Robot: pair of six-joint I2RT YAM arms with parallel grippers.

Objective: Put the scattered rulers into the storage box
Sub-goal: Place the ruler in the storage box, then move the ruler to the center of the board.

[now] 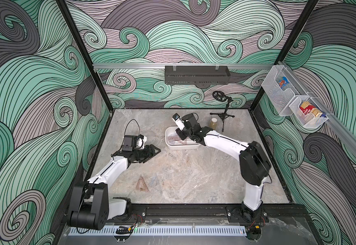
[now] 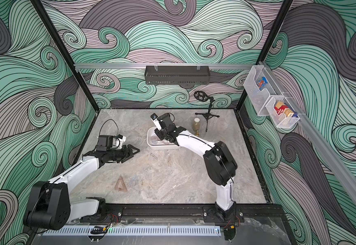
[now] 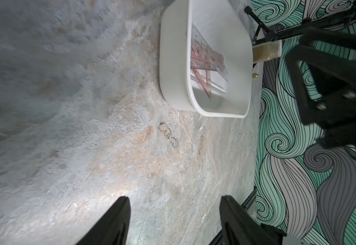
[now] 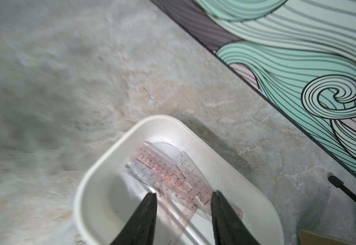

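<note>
I see the right gripper (image 4: 184,193) hanging over the storage box (image 4: 100,169). Its two jaws stand apart with a clear gap, and nothing is between them. Under it, several rulers (image 4: 168,176), reddish and clear ones, lie crossed on the bottom of the box.

In both top views the storage box (image 1: 168,135) sits on the table (image 1: 204,180) toward the back wall, just beside a small brownish bottle (image 1: 213,124).

The left gripper (image 3: 175,197) is low over the table, well apart from the box and pointing toward it. Its jaws are wide apart and it has hold of nothing.

Near the front edge a reddish set square (image 1: 141,184) lies flat, with a bluish set square (image 1: 154,180) just beside it. Between the left gripper and the box I can faintly make out dark marks in the stone pattern of the table.
</note>
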